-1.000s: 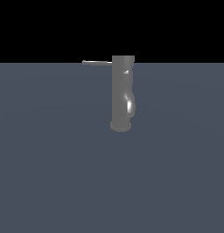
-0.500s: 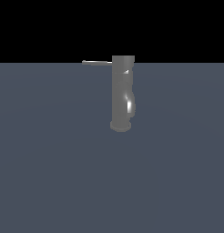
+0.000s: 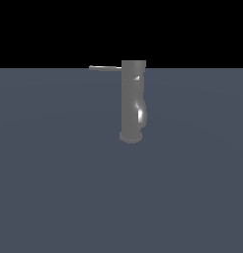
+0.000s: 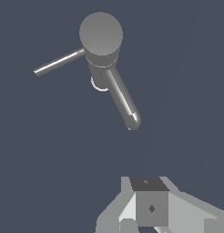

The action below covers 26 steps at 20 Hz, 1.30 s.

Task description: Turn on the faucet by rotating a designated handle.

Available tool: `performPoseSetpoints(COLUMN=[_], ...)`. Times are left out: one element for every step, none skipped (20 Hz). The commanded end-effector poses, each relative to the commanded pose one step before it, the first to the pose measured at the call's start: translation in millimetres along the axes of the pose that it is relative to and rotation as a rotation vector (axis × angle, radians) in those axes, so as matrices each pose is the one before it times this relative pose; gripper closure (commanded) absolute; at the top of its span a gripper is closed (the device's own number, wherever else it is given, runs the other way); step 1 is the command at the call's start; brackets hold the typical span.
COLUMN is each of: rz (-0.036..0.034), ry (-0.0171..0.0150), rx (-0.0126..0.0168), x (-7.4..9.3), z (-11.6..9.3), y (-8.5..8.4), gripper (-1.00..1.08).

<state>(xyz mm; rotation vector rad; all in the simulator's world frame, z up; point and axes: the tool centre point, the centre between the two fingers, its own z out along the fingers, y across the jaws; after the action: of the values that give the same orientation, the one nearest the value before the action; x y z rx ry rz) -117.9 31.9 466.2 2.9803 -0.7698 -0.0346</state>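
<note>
Exterior view, working from its left to its right: the handle (image 3: 104, 67) is sticking out level from the top of the faucet (image 3: 133, 101), pointing toward the exterior view's left. The faucet is standing upright on the dark grey surface (image 3: 54, 188), its wider round base sitting flat, a glossy bulge catching light low on the side toward the exterior view's right. You are not seeing the arm or its fingers anywhere in this view.

Wrist view: you are looking down on the faucet (image 4: 101, 38) from above. The round cap is facing the camera, the handle (image 4: 59, 63) is running off as a thin bar from just under the cap, and a curved spout (image 4: 125, 102) is reaching out from the body and ending in a bright tip. The surface (image 4: 45, 154) is filling the rest.

The gripper (image 4: 148, 207) is showing only as pale fingers with dark grey pads at the frame edge, well apart from the faucet and the handle. The fingers are touching nothing. Their tips are lying in frame, together or nearly so.
</note>
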Motion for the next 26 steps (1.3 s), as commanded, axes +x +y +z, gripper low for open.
performPoseSetpoints(rz=[0.05752,0.02241,0.02239,0.02238,0.02236,0.02234,0.02234,0.02232,0.02233,0.02232,0.02232,0.02232,0.02233,0.02233,0.02234,0.02235,0.02237,0.02239,0.02241,0.02243,0.02246,0.02248,0.02252,0.02254,0.02259,0.02261], ry=[0.00336,0.00118,0.00114,0.00108,0.00103,0.00097,0.0009,0.00083,0.00075,0.00067,0.00059,0.0005,0.00041,0.00031,0.00021,0.00011,0.0,-0.00011,-0.00022,-0.00033,-0.00045,-0.00056,-0.00068,-0.0008,-0.00093,-0.00105], rx=[-0.00128,-0.00039,-0.00027,-0.00016,-0.00005,0.00006,0.00017,0.00028,0.00038,0.00047,0.00057,0.00066,0.00074,0.00082,0.0009,0.00097,0.00104,0.0011,0.00116,0.00121,0.00126,0.0013,0.00134,0.00137,0.00139,0.00141], x=[11.63,4.3,4.19,4.07,3.95,3.82,3.7,3.56,3.43,3.29,3.16,3.01,2.87,2.73,2.58,2.44,2.29,2.15,2.0,1.85,1.71,1.55,1.41,1.26,1.13,0.98], z=[3.98,1.78,1.88,1.97,2.06,2.16,2.25,2.35,2.44,2.53,2.63,2.72,2.81,2.91,3.0,3.09,3.18,3.27,3.36,3.45,3.54,3.63,3.71,3.8,3.89,3.97], y=[-9.56,-4.03,-4.14,-4.24,-4.34,-4.44,-4.53,-4.62,-4.69,-4.77,-4.83,-4.9,-4.95,-5.01,-5.05,-5.09,-5.12,-5.15,-5.17,-5.19,-5.2,-5.2,-5.2,-5.19,-5.18,-5.16], gripper=[1.08,1.08,1.08,1.08,1.08,1.08,1.08,1.08,1.08,1.08,1.08,1.08,1.08,1.08,1.08,1.08,1.08,1.08,1.08,1.08,1.08,1.08,1.08,1.08,1.08,1.08])
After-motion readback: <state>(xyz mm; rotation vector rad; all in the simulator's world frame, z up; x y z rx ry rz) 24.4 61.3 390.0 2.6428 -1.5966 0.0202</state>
